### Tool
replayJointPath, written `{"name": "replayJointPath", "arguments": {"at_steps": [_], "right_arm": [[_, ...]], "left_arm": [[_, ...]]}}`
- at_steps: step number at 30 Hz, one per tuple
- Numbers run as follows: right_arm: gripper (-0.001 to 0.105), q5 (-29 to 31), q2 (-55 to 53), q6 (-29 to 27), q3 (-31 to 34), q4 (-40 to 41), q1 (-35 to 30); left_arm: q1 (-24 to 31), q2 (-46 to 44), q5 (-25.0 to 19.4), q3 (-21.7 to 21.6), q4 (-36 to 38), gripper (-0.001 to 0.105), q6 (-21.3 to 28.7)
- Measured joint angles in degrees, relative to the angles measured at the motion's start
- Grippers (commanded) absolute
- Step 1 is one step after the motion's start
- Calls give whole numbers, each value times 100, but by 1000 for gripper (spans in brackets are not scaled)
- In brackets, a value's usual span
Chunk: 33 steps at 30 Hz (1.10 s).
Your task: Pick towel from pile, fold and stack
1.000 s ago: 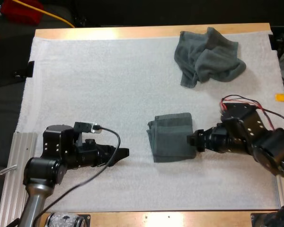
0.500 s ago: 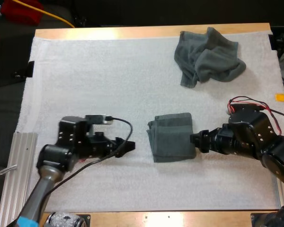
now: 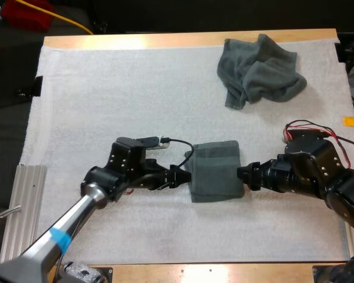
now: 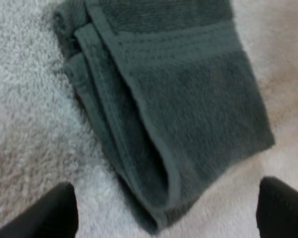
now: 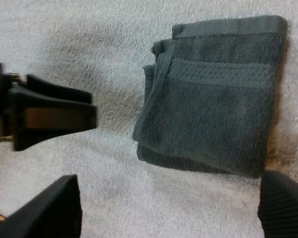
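A folded dark grey-green towel (image 3: 215,171) lies on the white mat (image 3: 106,100) near the middle front. My left gripper (image 3: 178,175) is low at its left, layered edge; the left wrist view has the folded towel (image 4: 174,109) just ahead of my left gripper (image 4: 166,198), whose fingers (image 4: 59,213) stand wide apart and open. My right gripper (image 3: 243,173) is at the towel's right edge, open in its wrist view (image 5: 169,198), with the folded towel (image 5: 218,119) ahead and the left gripper (image 5: 49,119) beyond it. A crumpled towel (image 3: 258,69) lies at the far right.
An aluminium rail (image 3: 20,206) runs along the mat's front left side. The wooden table edge (image 3: 189,40) borders the far side of the mat. Bare mat spreads over the left and far middle.
My left arm has swept to the right across the mat and now has its gripper at the folded towel's left edge. The right gripper backed slightly off to the right and then held still.
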Motion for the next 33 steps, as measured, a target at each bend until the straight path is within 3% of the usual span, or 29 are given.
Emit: {"name": "replayJointPath", "arguments": {"at_steps": [12,23,33], "right_arm": [[71,0,0,0,0,0,0],[71,0,0,-13,0,0,0],[71,0,0,-13,0,0,0]], "left_arm": [[-17,1164,192,-22,-809,71,-559],[-123,1797,559,-575,-835,71,-709],[-715,2095,586,-982,-794,71,-1095]]}}
